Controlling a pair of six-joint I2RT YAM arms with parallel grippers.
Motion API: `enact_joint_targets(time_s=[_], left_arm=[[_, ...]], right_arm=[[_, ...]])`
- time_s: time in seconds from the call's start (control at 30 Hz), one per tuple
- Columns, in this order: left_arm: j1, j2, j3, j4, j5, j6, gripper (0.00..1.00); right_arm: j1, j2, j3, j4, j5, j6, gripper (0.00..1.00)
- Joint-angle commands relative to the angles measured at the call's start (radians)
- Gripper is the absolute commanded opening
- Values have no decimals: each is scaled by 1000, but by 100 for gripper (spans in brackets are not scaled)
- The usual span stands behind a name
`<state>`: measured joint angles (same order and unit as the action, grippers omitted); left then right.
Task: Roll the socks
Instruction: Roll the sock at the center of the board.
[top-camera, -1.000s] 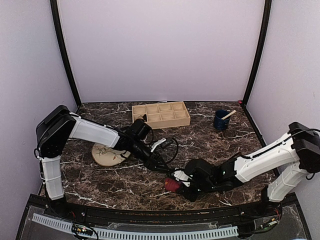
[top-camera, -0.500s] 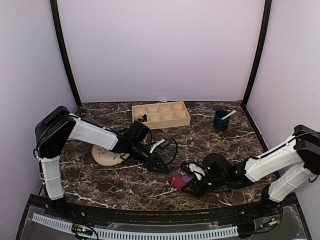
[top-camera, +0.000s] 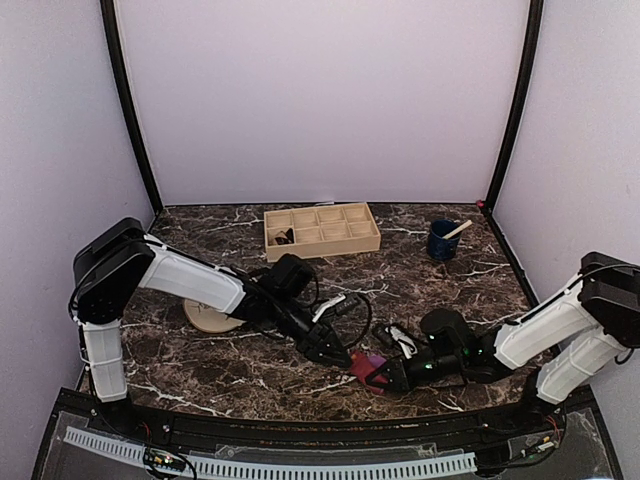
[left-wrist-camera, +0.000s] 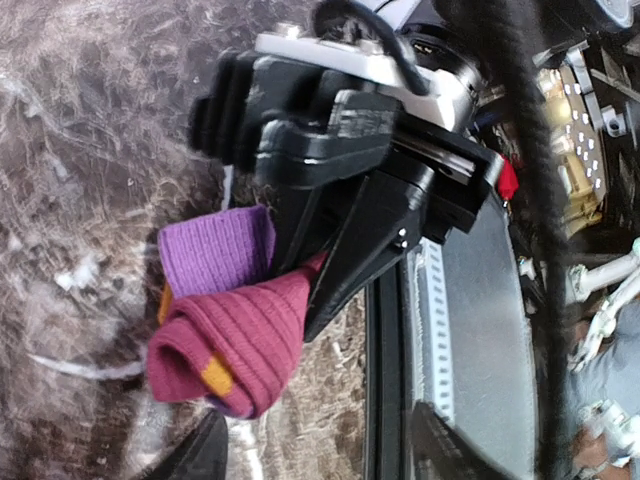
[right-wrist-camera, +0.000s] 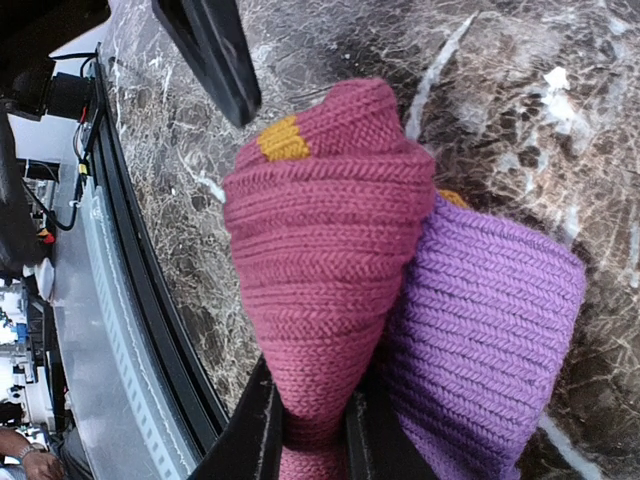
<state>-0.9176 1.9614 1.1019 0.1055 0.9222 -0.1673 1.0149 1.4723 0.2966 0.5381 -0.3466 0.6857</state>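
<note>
The magenta-purple sock with orange stripes (top-camera: 368, 364) is bunched into a fold near the table's front edge. My right gripper (top-camera: 384, 374) is shut on its magenta part. In the right wrist view both black fingers (right-wrist-camera: 252, 432) pinch the magenta fold (right-wrist-camera: 330, 270), and the purple part (right-wrist-camera: 480, 330) hangs beside it. My left gripper (top-camera: 336, 352) is open and empty just left of the sock. Its fingertips (left-wrist-camera: 200, 455) frame the sock (left-wrist-camera: 235, 335) from the bottom edge of the left wrist view. A small dark thing (top-camera: 285, 237) lies in the tray; I cannot tell whether it is the argyle sock.
A wooden compartment tray (top-camera: 322, 228) stands at the back centre. A blue cup (top-camera: 441, 241) with a stick in it is at the back right. A beige plate (top-camera: 204, 319) lies partly under my left arm. The table's black front rail (left-wrist-camera: 385, 400) runs close to the sock.
My right gripper has drawn back to the right with the sock in it. My left gripper has followed it to the right and nearer the front edge.
</note>
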Motion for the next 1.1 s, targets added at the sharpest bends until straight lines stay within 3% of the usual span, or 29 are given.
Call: enact_joint_targets(time_s=[0.0, 0.23, 0.83, 1.07], left_arm=[[-27, 4, 23, -33, -50, -2, 70], [-33, 34, 79, -105, -172, 46, 72], [-62, 121, 141, -138, -98, 85, 64], [-82, 163, 166, -144, -55, 77, 41]], right_arm=[[-9, 23, -20, 94, -49, 41, 4], [-9, 34, -28, 109, -71, 41, 5], [-9, 48, -35, 130, -81, 37, 4], [-9, 51, -32, 129, -79, 34, 4]])
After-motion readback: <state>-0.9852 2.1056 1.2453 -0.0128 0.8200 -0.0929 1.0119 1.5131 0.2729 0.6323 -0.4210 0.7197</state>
